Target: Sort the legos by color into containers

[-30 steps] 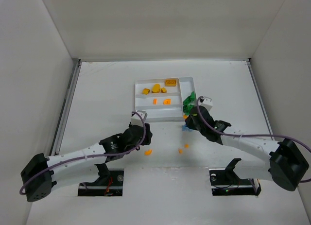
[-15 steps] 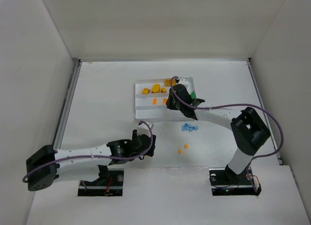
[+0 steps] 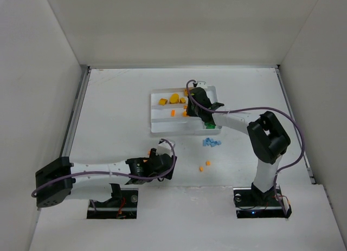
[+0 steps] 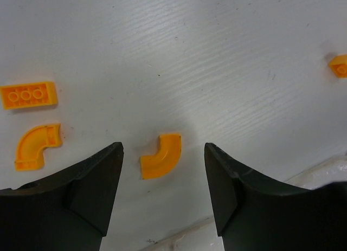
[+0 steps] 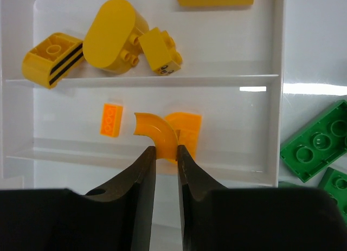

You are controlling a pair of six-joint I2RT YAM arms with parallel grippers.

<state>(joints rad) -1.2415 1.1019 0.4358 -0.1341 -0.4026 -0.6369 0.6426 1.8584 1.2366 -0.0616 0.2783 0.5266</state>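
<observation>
The orange curved lego (image 5: pixel 155 130) is held by one end between the nearly closed jaws of the right gripper (image 5: pixel 166 152), over the middle section of the white tray (image 5: pixel 279 56), where other orange bits (image 5: pixel 111 120) lie; release there is judged sufficient. A second orange curved lego (image 4: pixel 161 158) lies on the table (image 4: pixel 217 56), centred between the part-open, empty jaws of the left gripper (image 4: pixel 162 150), its arc lying obliquely across the gap. A straight descent is judged to suffice.
</observation>
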